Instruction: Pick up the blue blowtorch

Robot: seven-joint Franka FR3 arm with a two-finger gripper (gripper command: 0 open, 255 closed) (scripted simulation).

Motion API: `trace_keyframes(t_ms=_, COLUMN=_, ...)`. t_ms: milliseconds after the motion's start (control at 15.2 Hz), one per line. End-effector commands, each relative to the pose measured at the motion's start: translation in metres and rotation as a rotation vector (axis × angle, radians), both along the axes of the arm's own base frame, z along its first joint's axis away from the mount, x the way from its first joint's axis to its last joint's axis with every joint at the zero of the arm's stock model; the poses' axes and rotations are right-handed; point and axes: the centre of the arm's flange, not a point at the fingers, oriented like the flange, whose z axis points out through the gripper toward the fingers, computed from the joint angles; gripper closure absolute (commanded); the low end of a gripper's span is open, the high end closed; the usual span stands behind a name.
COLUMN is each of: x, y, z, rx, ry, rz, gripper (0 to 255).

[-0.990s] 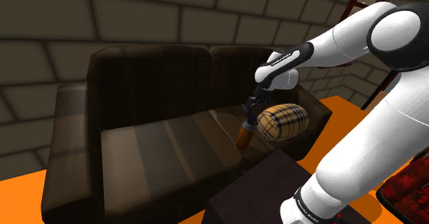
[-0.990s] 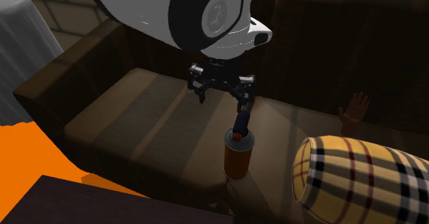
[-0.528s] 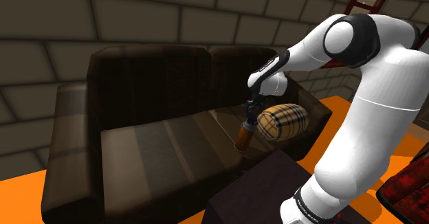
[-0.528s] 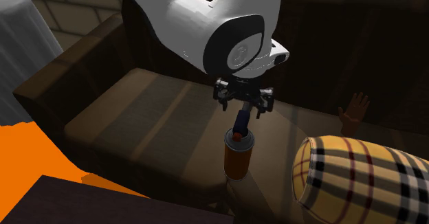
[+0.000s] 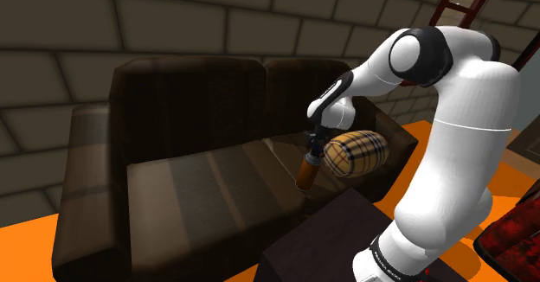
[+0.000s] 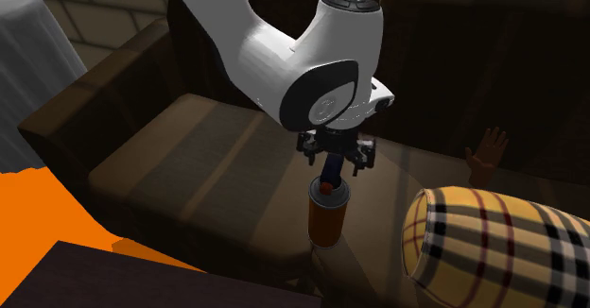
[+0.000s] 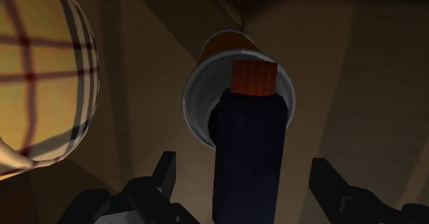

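Dark blue head on an orange-brown can, that's the blowtorch [image 6: 328, 212]. It's standing upright near the front edge of the sofa [image 5: 190, 185] seat, just beside the plaid cushion [image 6: 492, 245]. The gripper [image 7: 244, 171] hangs right over it with its fingers spread, one on either side of the blue head and touching neither, so nothing's held yet. Going for the head makes sense, I'd guess, since it's slimmer than the can and sticks up toward the hand.
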Motion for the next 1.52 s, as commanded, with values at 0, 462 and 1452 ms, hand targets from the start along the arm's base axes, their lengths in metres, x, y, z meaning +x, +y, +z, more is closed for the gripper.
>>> trace_keyframes(t_ms=0, x=0.0, y=0.0, z=-0.003, rx=0.0, ry=-0.001, rz=0.0, gripper=0)
trace_keyframes(t_ms=462, x=0.0, y=-0.001, z=-0.003, rx=0.0, ry=-0.001, rz=0.0, gripper=255)
trace_keyframes(t_ms=1452, x=0.0, y=0.0, z=0.061, rx=0.0, ry=-0.001, rz=0.0, gripper=255)
